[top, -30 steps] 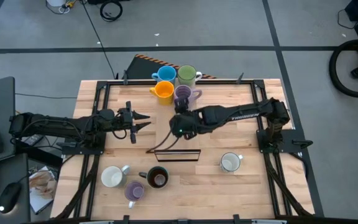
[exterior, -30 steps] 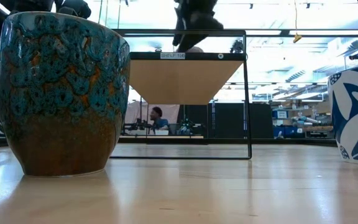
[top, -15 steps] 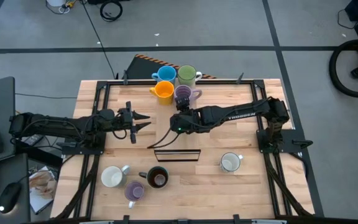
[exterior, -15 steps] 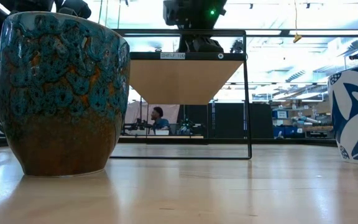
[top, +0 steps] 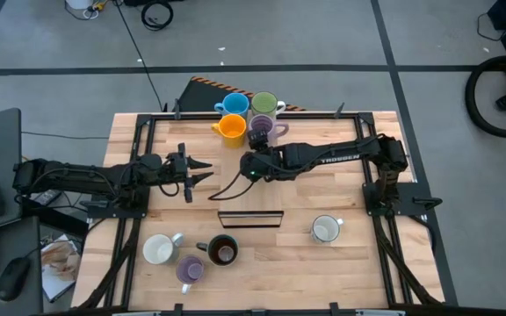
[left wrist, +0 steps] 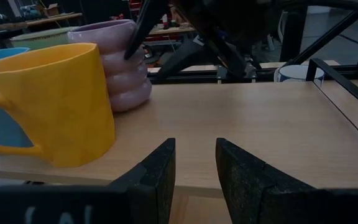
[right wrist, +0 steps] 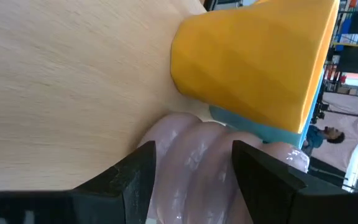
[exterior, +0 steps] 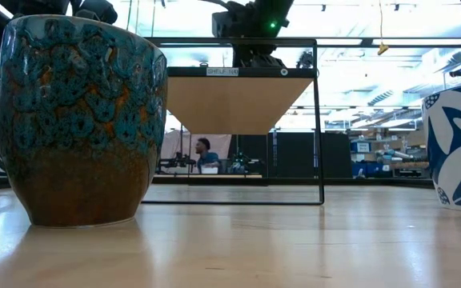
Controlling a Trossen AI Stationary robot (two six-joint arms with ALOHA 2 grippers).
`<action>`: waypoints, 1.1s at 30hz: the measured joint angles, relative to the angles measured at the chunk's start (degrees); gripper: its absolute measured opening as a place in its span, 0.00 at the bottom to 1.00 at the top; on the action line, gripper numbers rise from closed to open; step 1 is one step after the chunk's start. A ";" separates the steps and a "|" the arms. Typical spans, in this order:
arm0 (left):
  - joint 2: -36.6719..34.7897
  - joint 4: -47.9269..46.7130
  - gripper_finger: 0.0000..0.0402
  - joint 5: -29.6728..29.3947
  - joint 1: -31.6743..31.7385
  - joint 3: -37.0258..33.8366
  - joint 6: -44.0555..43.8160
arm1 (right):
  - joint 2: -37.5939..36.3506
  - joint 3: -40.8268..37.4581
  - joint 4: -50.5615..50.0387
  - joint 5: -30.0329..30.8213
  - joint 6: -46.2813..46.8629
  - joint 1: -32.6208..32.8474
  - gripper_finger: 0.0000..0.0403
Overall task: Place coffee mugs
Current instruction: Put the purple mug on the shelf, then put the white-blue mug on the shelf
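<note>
Four mugs stand at the table's far edge in the high view: blue (top: pixel 233 105), green (top: pixel 264 105), orange (top: pixel 230 128) and lilac (top: pixel 260 132). My right gripper (top: pixel 253 153) is open just on the near side of the lilac mug. In the right wrist view its two fingers stand in front of the mug's ribbed body (right wrist: pixel 194 165); no touch shows. My left gripper (top: pixel 202 170) waits open at mid-table left, pointing right. Near the table's front stand a white mug (top: pixel 158 249), a lilac mug (top: pixel 189 269), a dark mug (top: pixel 223 251) and another white mug (top: pixel 326 230).
A small wire-framed shelf (top: pixel 250 218) stands at mid-table with the far group of mugs on it; it also shows in the low view (exterior: pixel 234 120). The orange mug (right wrist: pixel 247 56) sits close beside the lilac one. Bare wood lies to the table's right of the right arm.
My right gripper has moved a little further toward the table's far edge, close by the lilac mug. The mugs and my left arm have kept still.
</note>
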 joint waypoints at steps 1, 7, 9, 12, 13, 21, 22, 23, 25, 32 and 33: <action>0.00 0.00 0.30 0.00 0.01 0.00 0.00 | 0.00 0.00 0.28 -0.05 -0.23 0.00 0.54; 0.00 0.00 0.30 0.00 0.01 0.00 0.00 | 0.00 0.58 3.53 3.93 -3.06 2.66 0.54; 0.00 0.00 0.30 0.00 0.00 0.00 0.02 | -0.02 2.30 4.01 5.68 -4.60 4.64 0.54; 0.00 0.00 0.30 0.00 0.01 0.00 0.04 | -0.13 5.71 3.48 5.86 -3.91 6.86 0.54; 0.00 -0.04 0.30 0.00 0.01 0.00 0.04 | -0.24 7.03 2.33 5.38 -2.36 7.34 0.54; 0.00 -1.62 0.30 0.00 -0.01 0.00 -0.05 | -3.93 14.91 -15.14 -10.06 23.97 8.85 0.54; 0.00 -1.62 0.30 0.00 0.01 0.00 -0.28 | -4.39 15.58 -17.88 -13.56 27.57 8.84 0.54; 0.00 -1.62 0.30 0.00 0.01 0.00 -0.35 | -4.85 16.09 -20.28 -17.00 30.83 8.76 0.54; 0.00 -1.62 0.30 0.00 0.01 0.00 -0.39 | -5.72 16.69 -25.21 -23.11 36.84 8.54 0.54; 0.00 -1.62 0.30 0.00 0.01 0.00 -0.48 | -5.85 15.52 -41.28 -36.03 54.65 10.90 0.54; 0.00 -1.62 0.30 0.00 0.00 0.00 -0.48 | -5.81 14.73 -42.49 -37.47 56.04 11.56 0.54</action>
